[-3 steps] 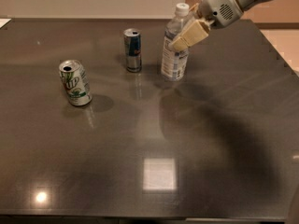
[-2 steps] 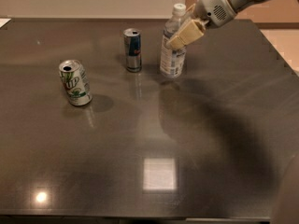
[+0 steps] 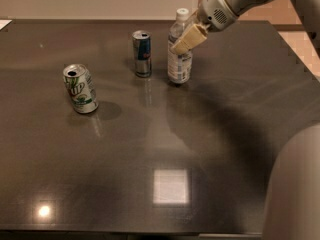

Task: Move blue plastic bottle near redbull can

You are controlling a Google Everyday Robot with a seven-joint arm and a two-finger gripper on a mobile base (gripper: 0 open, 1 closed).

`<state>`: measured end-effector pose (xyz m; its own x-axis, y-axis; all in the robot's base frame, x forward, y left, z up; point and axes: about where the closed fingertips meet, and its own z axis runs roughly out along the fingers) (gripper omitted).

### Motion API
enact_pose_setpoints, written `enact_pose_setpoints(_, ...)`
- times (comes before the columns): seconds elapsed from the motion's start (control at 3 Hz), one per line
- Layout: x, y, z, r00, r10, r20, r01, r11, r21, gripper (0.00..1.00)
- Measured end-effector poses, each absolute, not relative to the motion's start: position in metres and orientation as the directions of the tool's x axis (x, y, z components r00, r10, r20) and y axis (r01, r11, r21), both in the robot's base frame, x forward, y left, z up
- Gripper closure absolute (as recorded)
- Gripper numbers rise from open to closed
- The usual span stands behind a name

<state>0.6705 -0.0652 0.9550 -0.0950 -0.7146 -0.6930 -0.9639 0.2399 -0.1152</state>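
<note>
Toward the back of the dark glossy table [image 3: 150,149], my gripper [image 3: 182,44] reaches in from the upper right and is closed around the clear, bluish-tinted plastic bottle [image 3: 179,66] with the white screw cap and white-and-blue label. I see only one of my tan fingers [image 3: 190,36], lying slantwise across the bottle's shoulder just under the cap; the other is hidden behind the bottle. The bottle stands upright, its long axis vertical, cap pointing straight up and base on the table top. Just to its left, close but not touching, the slim blue-and-silver metal can [image 3: 142,54] with the silver top also stands upright. Well apart from both, further left and nearer the camera, a wider white-and-green soda can [image 3: 80,89] stands upright, its open top facing up. By count: one bottle, two cans, one gripper. My pale grey arm [image 3: 225,4] runs off the top right corner, throwing a broad shadow over the table's right side
</note>
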Motion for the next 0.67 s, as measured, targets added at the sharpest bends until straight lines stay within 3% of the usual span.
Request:
enact_pose_setpoints(0.33,0.6779,-0.0552,0.9473,-0.095,-0.722,-0.685,-0.966,0.233,-0.112,1.00)
enact_pose_setpoints(0.67,0.6815,-0.0476,0.9439,-0.089,-0.722,-0.686,-0.967,0.227,-0.113,0.82)
